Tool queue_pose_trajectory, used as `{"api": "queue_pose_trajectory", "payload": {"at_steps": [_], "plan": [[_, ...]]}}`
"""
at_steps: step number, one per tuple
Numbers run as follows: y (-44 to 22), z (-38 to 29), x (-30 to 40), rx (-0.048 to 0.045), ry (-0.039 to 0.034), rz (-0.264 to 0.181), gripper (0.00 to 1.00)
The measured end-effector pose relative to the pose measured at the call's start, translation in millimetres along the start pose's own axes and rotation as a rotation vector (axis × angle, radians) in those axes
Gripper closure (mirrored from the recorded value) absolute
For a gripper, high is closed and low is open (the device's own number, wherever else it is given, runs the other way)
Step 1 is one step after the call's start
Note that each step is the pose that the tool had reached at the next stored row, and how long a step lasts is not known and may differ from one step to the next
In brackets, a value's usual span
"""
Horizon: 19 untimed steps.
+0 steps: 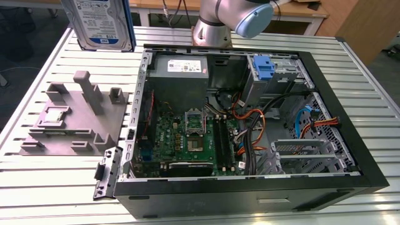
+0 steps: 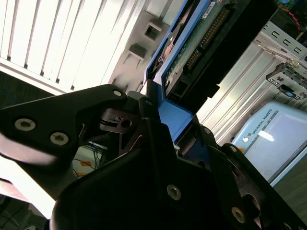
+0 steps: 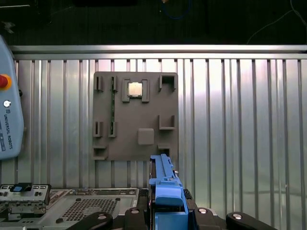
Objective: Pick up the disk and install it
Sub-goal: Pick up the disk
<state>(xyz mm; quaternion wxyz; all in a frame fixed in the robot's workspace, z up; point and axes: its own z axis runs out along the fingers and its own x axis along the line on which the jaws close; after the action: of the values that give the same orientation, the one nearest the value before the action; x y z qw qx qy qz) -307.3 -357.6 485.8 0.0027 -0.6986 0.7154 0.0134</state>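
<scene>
Your end effector (image 2: 168,112) is clamped on the blue edge of the disk (image 1: 100,23). It holds the disk upright off the counter (image 1: 50,187), to the exterior view's left of the open case (image 1: 250,192). A grey tray (image 1: 75,117) lies on the counter beside the case and holds a small square chip (image 3: 135,89). Inside the case sit the motherboard (image 1: 187,136), a power supply (image 1: 181,70), a blue latch (image 1: 265,70) and loose cables (image 1: 250,122).

robotics lab/workshop by the look: slatted alu bench (image 1: 50,187), opened pc case (image 1: 250,197), grey fixture plate (image 1: 69,126), robot arm base (image 1: 212,28), teach pendant (image 3: 9,120).
</scene>
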Motion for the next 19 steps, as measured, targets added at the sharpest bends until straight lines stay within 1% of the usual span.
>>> {"api": "queue_pose_trajectory", "payload": {"at_steps": [4,15,17,19], "plan": [[-1.9,0.0,-0.1,0.0,0.0,0.0,0.63],[-2.4,-0.1,0.2,0.0,0.0,0.0,0.63],[-2.4,-0.1,2.0,0.0,0.0,0.0,0.63],[-2.5,-0.2,5.3,0.0,0.0,0.0,0.63]]}}
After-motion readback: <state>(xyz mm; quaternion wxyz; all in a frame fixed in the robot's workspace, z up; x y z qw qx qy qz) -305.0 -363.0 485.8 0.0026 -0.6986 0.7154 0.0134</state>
